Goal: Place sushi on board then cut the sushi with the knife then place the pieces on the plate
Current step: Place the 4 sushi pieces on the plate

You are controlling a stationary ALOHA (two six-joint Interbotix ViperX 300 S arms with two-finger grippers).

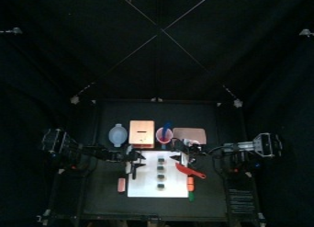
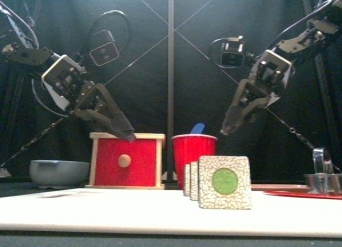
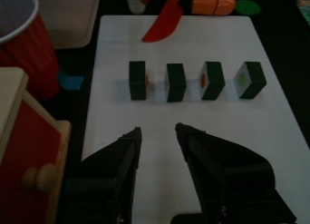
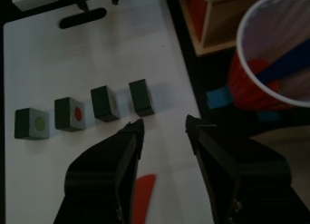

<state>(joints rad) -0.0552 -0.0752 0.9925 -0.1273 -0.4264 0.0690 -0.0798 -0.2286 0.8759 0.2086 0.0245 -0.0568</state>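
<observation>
Hazard: the four dark green toy sushi blocks [image 3: 175,82] stand on edge in a close row on the flat white cutting board [image 3: 194,37]. An off-centre or over-wide grasp could topple a neighbour or pinch two blocks. The left gripper [image 3: 159,131] and right gripper [image 4: 165,121] both show jaws spread and empty, each short of the row and touching no block. The flat pink tray [image 1: 190,134] lies behind the board.

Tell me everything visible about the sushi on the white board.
The sushi is in four separate pieces: dark green blocks with pale faces and a green or red centre. They stand in a row on the white board, small gaps between them. Only the board touches them; the red knife lies apart, and the left gripper and right gripper hover open nearby.
</observation>
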